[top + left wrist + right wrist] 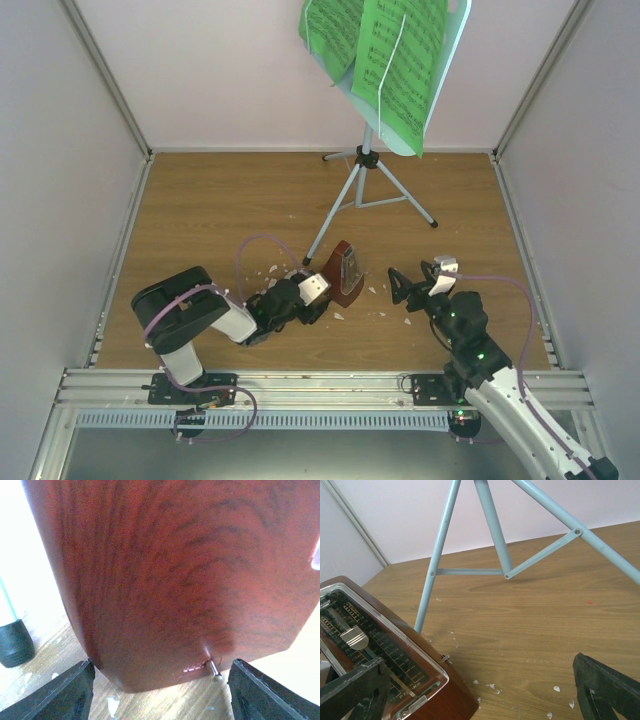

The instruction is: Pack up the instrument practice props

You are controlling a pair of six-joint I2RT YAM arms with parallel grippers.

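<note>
Your music stand [366, 158] is upright at the back of the table [200, 220], legs spread, with the green pages [400, 60] on its desk, so it likely comes later. The metronome [345, 275] leans near centre between the left gripper's [318, 293] spread jaws; you cannot tell whether they pinch it. The right gripper [412, 276] hangs wide apart and empty just beside it, probably ready to assist
</note>
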